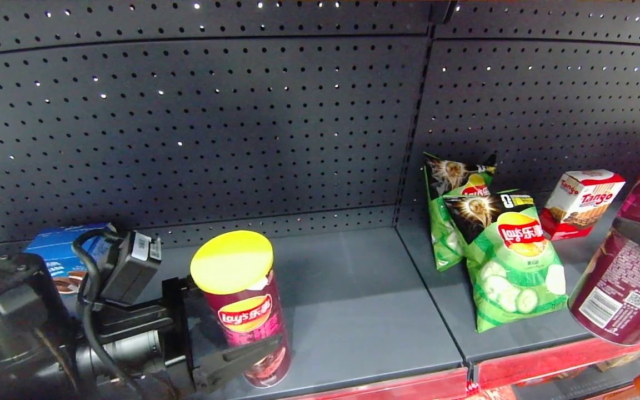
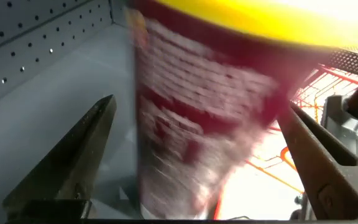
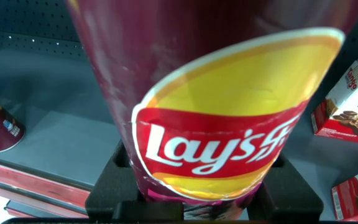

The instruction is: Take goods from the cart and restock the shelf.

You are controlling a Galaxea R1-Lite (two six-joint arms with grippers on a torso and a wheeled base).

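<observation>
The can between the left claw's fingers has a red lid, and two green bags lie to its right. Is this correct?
No. The head view shows this can with a yellow lid; the rest is right.

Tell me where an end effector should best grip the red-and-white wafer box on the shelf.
Probably across its two flat opposite sides at mid-height, coming from the open front of the shelf. The wafer box sits far back by the perforated panel, with green chip bags close beside it, so the front looks freest.
</observation>
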